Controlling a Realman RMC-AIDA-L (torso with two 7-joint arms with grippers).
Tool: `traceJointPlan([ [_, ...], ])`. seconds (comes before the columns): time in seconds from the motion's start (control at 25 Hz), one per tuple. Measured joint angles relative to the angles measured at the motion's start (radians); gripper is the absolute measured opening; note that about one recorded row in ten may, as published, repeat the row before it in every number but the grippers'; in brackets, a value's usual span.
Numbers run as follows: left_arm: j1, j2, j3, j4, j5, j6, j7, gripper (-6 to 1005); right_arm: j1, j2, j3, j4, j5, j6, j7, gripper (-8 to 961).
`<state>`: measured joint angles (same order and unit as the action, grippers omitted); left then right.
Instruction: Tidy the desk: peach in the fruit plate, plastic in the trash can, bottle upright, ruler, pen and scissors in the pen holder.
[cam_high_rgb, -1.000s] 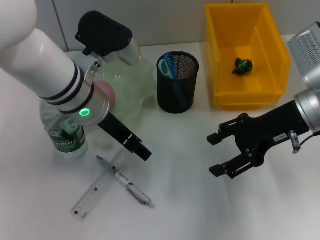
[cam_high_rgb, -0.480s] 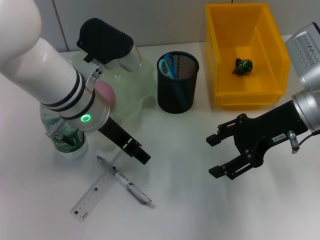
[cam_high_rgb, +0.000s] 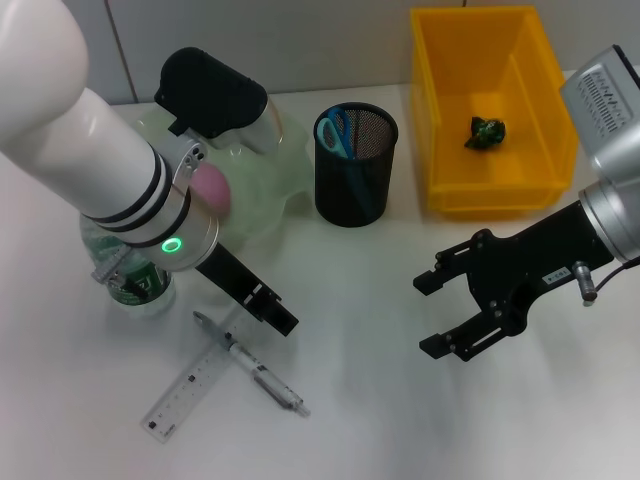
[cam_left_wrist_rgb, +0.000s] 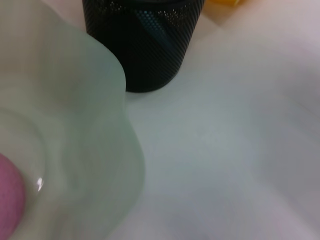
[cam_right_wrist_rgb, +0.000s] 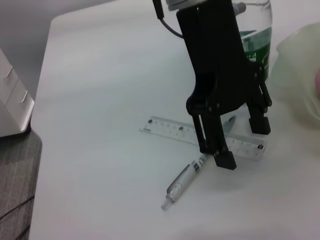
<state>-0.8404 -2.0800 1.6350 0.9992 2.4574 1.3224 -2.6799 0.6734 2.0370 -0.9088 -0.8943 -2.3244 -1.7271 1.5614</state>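
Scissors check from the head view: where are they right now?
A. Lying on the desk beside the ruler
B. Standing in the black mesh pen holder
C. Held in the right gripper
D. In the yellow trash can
B. The scissors show their blue handles sticking up out of the pen holder, while the ruler and pen lie on the desk.

A pale grey panelled wall (cam_high_rgb: 330, 40) with a dark upright seam stands behind the bench (cam_high_rgb: 350, 400). In the right wrist view, a white boxy cabinet with small grey drawer handles (cam_right_wrist_rgb: 11, 102) stands beside the bench's edge, on a grey, faintly striped carpeted floor (cam_right_wrist_rgb: 15, 180) below it.
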Motion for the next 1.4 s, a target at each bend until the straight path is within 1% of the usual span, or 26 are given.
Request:
traceJointPlan([
  [0.84,-0.009,0.0,0.004,-0.047,0.0,-0.043,-0.004,651,0.0,0.0,-0.001,0.0,-0.013,0.001,0.0,810],
  [1.4,-0.008,0.0,0.016,-0.061,0.0,-0.048,0.001,622,0.0,0.002,-0.001,0.0,-0.014,0.001,0.002,809],
])
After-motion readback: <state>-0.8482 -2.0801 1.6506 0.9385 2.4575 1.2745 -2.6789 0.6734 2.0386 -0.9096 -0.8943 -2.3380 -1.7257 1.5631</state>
